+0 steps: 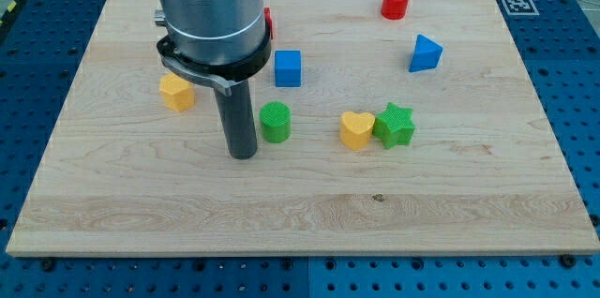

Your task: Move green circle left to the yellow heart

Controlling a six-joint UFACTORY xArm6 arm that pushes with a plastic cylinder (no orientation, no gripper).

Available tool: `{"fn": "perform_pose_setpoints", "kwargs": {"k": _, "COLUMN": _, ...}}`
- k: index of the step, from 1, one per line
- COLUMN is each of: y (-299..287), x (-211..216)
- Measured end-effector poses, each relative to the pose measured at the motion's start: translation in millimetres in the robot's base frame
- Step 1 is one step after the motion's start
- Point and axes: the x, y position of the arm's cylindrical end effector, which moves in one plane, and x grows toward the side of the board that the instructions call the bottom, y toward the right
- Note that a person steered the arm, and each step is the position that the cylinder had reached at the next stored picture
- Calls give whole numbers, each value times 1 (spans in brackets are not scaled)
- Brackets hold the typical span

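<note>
Now my tip (243,155), no hand to spread, sits just left of the green circle (275,121); push gently right toward the yellow heart (355,130), stopping short.

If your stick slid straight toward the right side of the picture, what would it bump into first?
Most likely the green circle. My tip sits just to its left, a little nearer the view's bottom, so it might only clip it. Beyond lies the yellow heart.

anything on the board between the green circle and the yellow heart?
No. In the camera view, only bare wood lies between the green circle and the yellow heart. My tip sits at the circle's left, opposite the heart.
</note>
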Motion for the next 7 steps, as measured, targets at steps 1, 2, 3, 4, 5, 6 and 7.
{"fn": "perform_pose_setpoints", "kwargs": {"k": 1, "y": 9, "x": -2}}
{"fn": "perform_pose_setpoints", "kwargs": {"k": 2, "y": 13, "x": -2}}
{"fn": "perform_pose_setpoints", "kwargs": {"k": 3, "y": 13, "x": -3}}
{"fn": "perform_pose_setpoints", "kwargs": {"k": 4, "y": 13, "x": -12}}
{"fn": "perform_pose_setpoints", "kwargs": {"k": 5, "y": 13, "x": -14}}
{"fn": "perform_pose_setpoints", "kwargs": {"k": 6, "y": 4, "x": -14}}
{"fn": "perform_pose_setpoints", "kwargs": {"k": 7, "y": -29, "x": -14}}
